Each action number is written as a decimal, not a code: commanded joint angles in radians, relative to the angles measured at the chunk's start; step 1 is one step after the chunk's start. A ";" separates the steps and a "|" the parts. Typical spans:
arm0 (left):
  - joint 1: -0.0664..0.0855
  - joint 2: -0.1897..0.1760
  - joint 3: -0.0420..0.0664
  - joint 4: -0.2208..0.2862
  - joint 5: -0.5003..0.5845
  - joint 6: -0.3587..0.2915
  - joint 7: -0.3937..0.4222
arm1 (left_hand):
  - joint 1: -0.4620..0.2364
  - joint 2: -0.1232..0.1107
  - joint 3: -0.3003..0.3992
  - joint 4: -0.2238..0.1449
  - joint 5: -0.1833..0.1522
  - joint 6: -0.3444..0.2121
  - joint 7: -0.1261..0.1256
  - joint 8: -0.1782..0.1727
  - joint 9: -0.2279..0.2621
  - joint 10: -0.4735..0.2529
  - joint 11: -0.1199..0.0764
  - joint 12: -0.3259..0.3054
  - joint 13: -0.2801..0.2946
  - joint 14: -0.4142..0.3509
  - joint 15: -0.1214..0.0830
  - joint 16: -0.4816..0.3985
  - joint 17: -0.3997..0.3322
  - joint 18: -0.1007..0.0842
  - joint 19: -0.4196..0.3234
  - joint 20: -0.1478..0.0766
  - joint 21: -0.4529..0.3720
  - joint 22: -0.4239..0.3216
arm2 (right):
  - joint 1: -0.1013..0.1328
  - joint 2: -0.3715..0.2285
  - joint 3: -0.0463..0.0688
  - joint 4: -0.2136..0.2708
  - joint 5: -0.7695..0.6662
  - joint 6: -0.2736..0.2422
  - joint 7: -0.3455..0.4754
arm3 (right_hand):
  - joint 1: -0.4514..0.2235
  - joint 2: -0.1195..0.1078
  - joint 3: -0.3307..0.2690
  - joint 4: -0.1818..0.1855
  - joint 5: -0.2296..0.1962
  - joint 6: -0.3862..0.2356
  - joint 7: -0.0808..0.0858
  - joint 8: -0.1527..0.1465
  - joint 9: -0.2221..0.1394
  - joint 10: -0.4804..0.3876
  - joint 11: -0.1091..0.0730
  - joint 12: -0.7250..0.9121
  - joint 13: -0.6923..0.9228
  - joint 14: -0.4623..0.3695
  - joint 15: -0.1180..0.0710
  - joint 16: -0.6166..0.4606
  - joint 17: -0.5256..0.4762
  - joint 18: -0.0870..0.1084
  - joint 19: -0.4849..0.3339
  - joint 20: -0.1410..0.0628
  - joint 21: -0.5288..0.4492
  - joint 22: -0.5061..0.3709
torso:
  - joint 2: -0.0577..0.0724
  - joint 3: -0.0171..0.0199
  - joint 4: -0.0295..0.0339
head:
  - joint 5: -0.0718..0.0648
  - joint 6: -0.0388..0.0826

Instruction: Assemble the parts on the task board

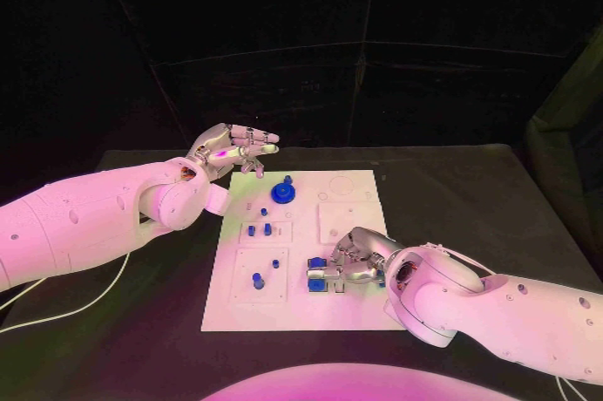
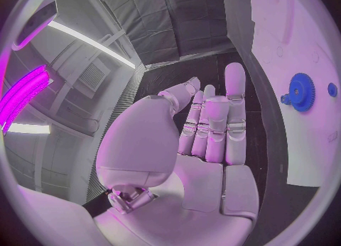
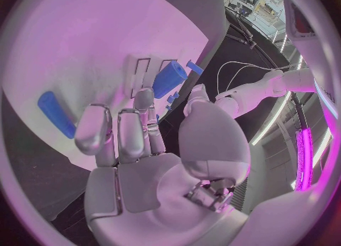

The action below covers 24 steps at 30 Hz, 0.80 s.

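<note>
The white task board [image 1: 352, 309] lies in the middle of the black table. A blue gear [image 1: 285, 193] stands near its far edge, and small blue pegs [image 1: 258, 231] stand in slots further in. My left hand [image 1: 233, 149] hovers over the board's far left corner with its fingers apart and nothing in it. The left wrist view shows its flat palm [image 2: 206, 144] beside the gear [image 2: 302, 91]. My right hand [image 1: 361, 256] hovers over the near right part of the board, fingers [image 3: 144, 101] stretched toward a blue cylinder [image 3: 168, 79]. It holds nothing. A blue peg [image 3: 55, 113] lies beside it.
More blue pieces [image 1: 321, 277] sit in recesses just left of my right hand, and another peg [image 1: 258, 282] stands near the board's left side. A white cable [image 1: 76, 305] trails over the table under my left arm. Bare black table surrounds the board.
</note>
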 commanded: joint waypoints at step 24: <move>0.002 -0.003 0.000 0.000 0.003 0.014 -0.001 | -0.003 0.006 -0.009 0.003 0.002 0.000 0.000 0.005 0.001 -0.009 0.003 0.009 -0.002 -0.012 0.001 -0.007 -0.004 0.013 -0.008 0.001 -0.007 -0.003 | 0.001 -0.015 0.000 0.017 -0.143 0.037 0.018 | 0.288 0.087 0.059 -0.155 0.042 0.011 -0.009 0.041 0.003 0.051 -0.010 0.071 0.074 0.038 0.000 0.002 0.025 -0.004 0.016 -0.006 0.011 0.041 | 0.000 -0.0002 0.0003 | -0.004 -0.007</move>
